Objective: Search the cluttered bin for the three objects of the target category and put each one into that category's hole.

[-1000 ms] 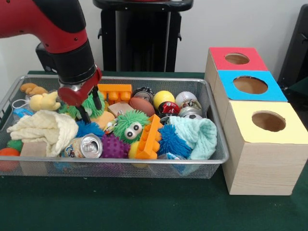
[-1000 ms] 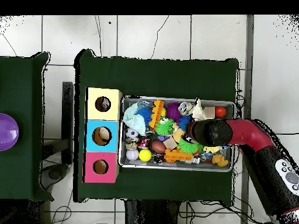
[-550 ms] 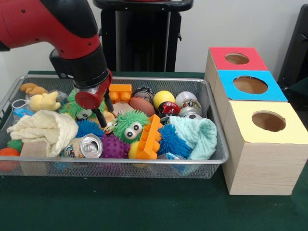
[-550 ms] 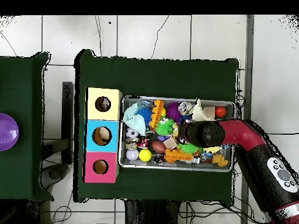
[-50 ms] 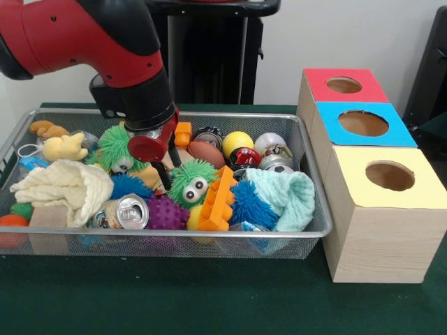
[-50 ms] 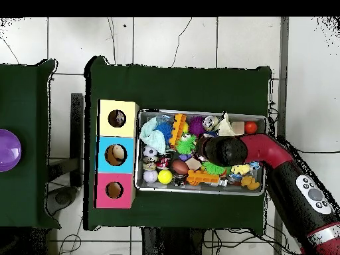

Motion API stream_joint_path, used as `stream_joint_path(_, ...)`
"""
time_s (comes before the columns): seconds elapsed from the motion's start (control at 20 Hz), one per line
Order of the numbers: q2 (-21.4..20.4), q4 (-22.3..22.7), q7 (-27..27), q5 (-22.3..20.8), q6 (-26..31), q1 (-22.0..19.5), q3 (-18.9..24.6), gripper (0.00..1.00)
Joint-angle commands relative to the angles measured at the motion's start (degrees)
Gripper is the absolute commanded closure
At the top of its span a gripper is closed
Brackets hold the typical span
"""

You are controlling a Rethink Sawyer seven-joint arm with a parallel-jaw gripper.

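Hand (image 5: 167, 167) low over the wire bin (image 5: 307, 174), just beside the green fuzzy toy (image 5: 192, 180), grip state unclear.

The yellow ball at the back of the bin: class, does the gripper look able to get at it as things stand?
Probably yes. The yellow ball lies on top of the clutter with nothing over it, and the gripper hangs above the bin not far to one side.

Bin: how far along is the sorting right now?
Nothing looks done for certain: the bin is full and the holes hide their contents. In hand, nothing: the gripper hangs open over the green fuzzy toy. All three placements may remain.
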Motion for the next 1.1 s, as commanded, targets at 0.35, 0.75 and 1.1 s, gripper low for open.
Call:
stream_joint_path(0.35,1.2,-0.6,-7.6,-6.3,-2.8,2.4,-2.9,0.0)
stream_joint_path(0.75,0.3,-2.5,-5.0,-6.4,-1.0,4.3,-6.0,0.0)
stream_joint_path(1.1,-1.7,-4.2,-1.5,-6.7,0.3,6.8,-10.2,0.0)
